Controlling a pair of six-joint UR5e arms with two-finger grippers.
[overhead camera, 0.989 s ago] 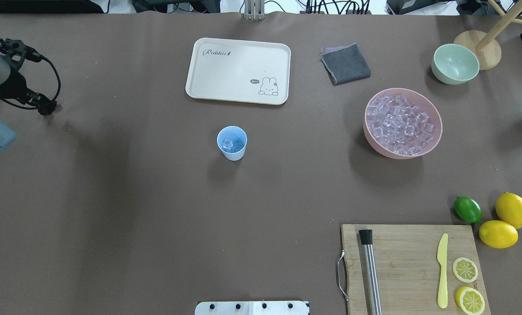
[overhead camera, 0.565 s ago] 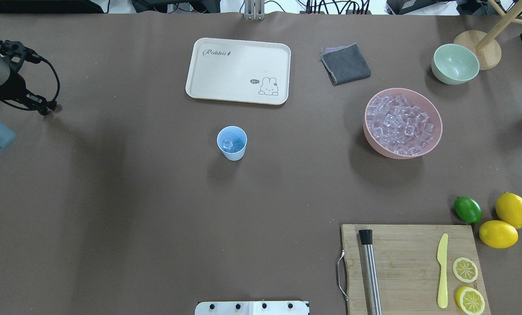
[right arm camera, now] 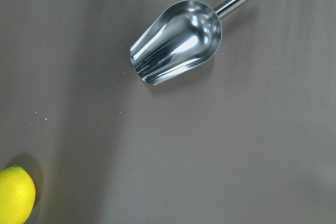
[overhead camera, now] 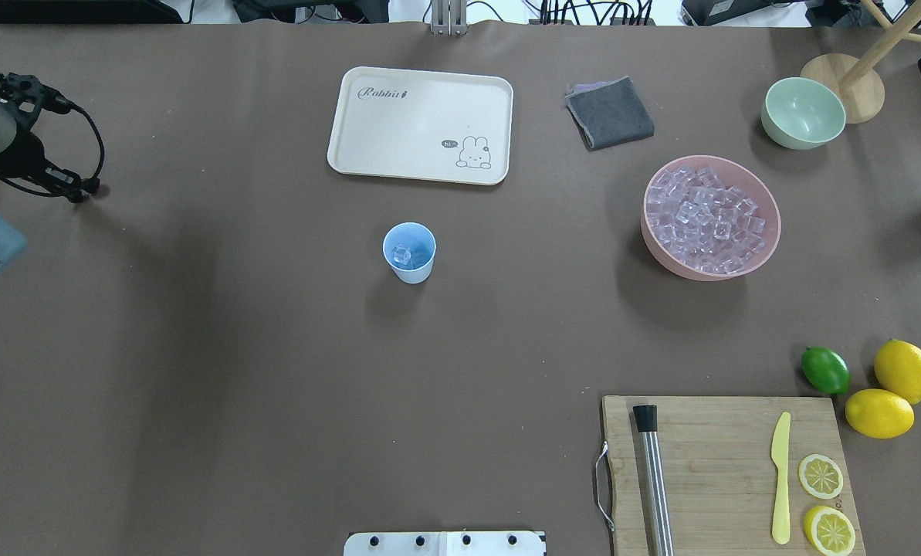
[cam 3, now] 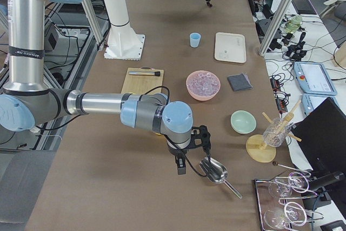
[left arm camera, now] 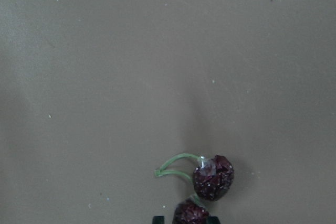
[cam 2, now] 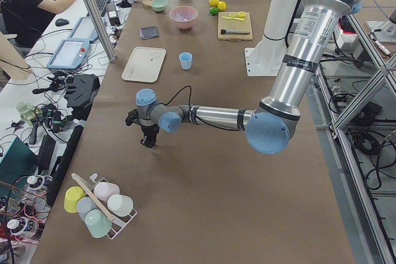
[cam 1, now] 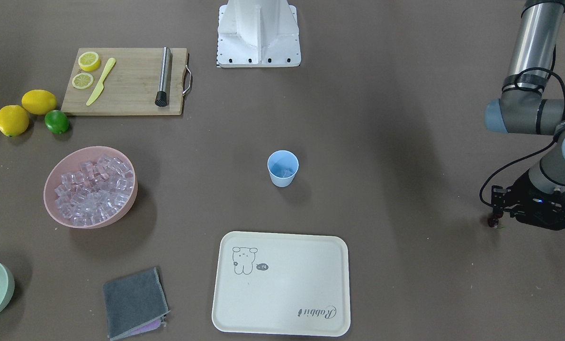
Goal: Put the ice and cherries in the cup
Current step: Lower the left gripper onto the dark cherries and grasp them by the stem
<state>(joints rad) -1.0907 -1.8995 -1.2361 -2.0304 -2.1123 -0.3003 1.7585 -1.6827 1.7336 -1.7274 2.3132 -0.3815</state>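
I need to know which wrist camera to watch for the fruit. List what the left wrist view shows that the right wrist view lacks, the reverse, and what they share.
Only the left wrist view: the cherries, two dark red fruits with thin green stems, low in the picture, one cut off by the bottom edge.

Only the right wrist view: an empty metal scoop, its handle pointing to the upper right, and part of a lemon in the bottom left corner.

Both: the plain brown table filling the rest of each picture.
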